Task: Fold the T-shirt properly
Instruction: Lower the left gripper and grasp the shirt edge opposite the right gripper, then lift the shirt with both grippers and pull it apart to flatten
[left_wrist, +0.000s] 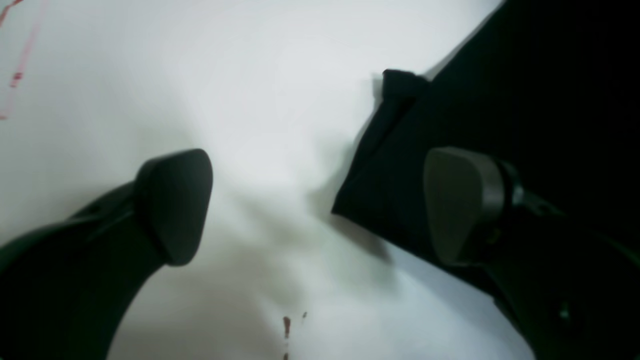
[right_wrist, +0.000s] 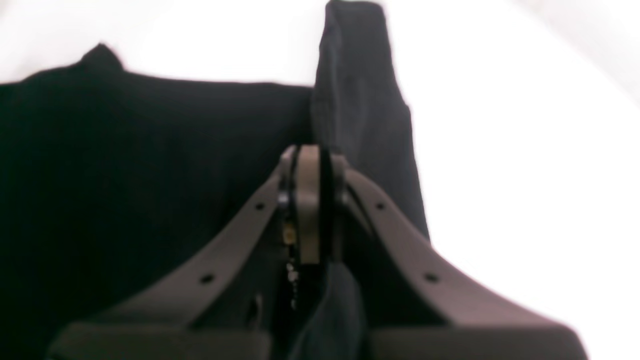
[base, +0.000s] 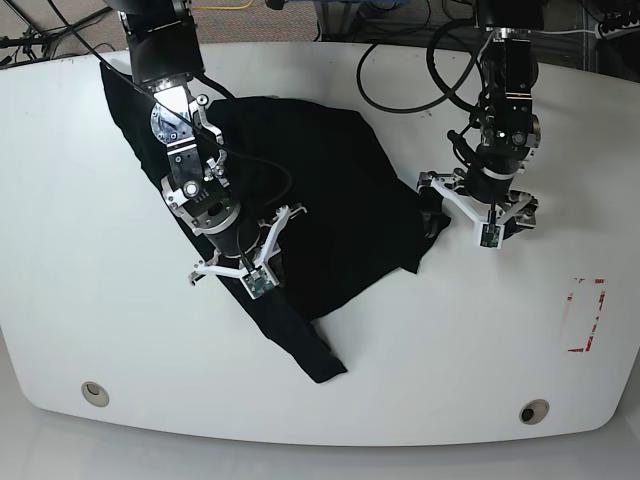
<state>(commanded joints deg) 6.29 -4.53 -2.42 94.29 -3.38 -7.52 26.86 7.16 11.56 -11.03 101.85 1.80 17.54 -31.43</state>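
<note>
Two hands: right hand (right_wrist: 312, 200) pinching black T-shirt (base: 320, 190), left hand (left_wrist: 320, 205) spread wide, empty

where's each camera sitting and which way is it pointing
Left wrist: on the left arm, looking down past two spread fingers at the white table and an edge of the T-shirt.
Right wrist: on the right arm, looking along the right gripper, shut on black cloth.
Base: high above, looking down on the table, both arms and the left gripper.
All three show the T-shirt.
</note>
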